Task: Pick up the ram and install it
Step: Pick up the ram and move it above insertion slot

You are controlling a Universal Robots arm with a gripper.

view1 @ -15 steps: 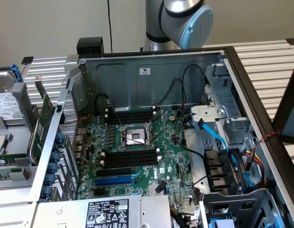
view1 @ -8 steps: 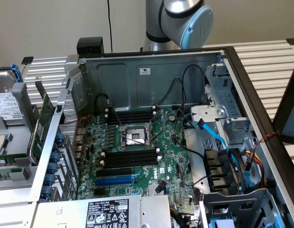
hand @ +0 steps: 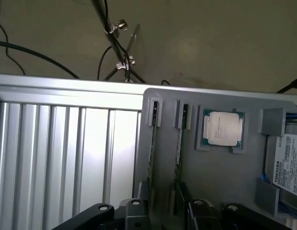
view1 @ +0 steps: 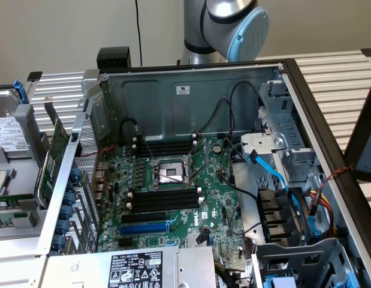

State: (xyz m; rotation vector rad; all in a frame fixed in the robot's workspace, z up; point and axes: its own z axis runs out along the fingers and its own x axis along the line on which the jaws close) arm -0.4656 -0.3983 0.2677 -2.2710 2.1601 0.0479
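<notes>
Two ram sticks stand on edge in a grey holder: one ram stick nearer the ribbed table, the other beside it. My gripper hovers over their near ends, open, with one black finger by the first stick and another beyond the second. Nothing is held. In the exterior view the open computer case shows the motherboard with black memory slots and a second bank on either side of the CPU socket.
The holder also carries a loose CPU and a hard drive. A green expansion card leans outside the case wall at the exterior view's left. Cables and drive bays crowd the case's right. The arm's elbow stands behind the case.
</notes>
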